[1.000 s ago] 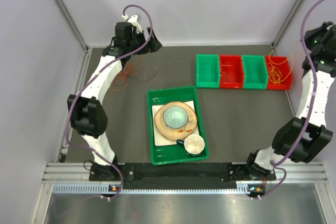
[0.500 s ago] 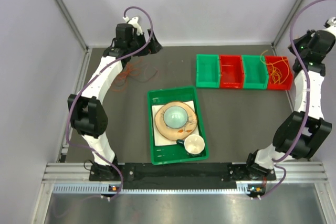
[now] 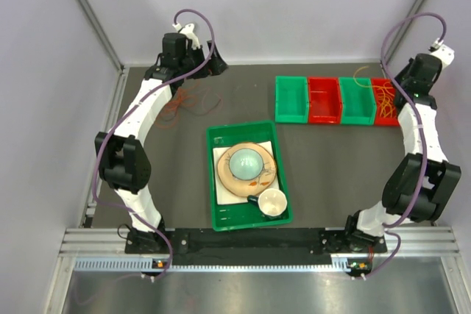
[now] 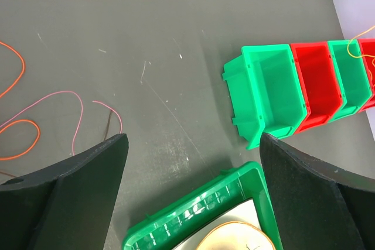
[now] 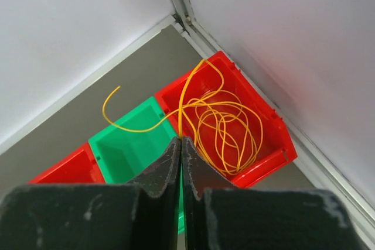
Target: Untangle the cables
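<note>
A loose tangle of orange and red cables (image 3: 182, 101) lies on the dark table at the back left; the left wrist view shows an orange loop (image 4: 17, 139) and a pink strand (image 4: 70, 100) of it. My left gripper (image 4: 192, 141) hangs open above the table beside them, holding nothing. A coiled yellow cable (image 5: 228, 124) fills the far-right red bin (image 5: 275, 144). My right gripper (image 5: 180, 140) is shut above that bin, with a strand of the yellow cable running into its tips. One loop arcs out over the neighbouring green bin (image 5: 126, 150).
Four bins stand in a row at the back right: green (image 3: 291, 99), red (image 3: 324, 99), green (image 3: 358, 101), red (image 3: 387, 112). A green tray (image 3: 217, 182) in the middle holds a plate, a bowl and a cup. Walls close in on both sides.
My right arm has come down above the far-right red bin, and a yellow loop now reaches over the green bin. The left arm has not moved.
</note>
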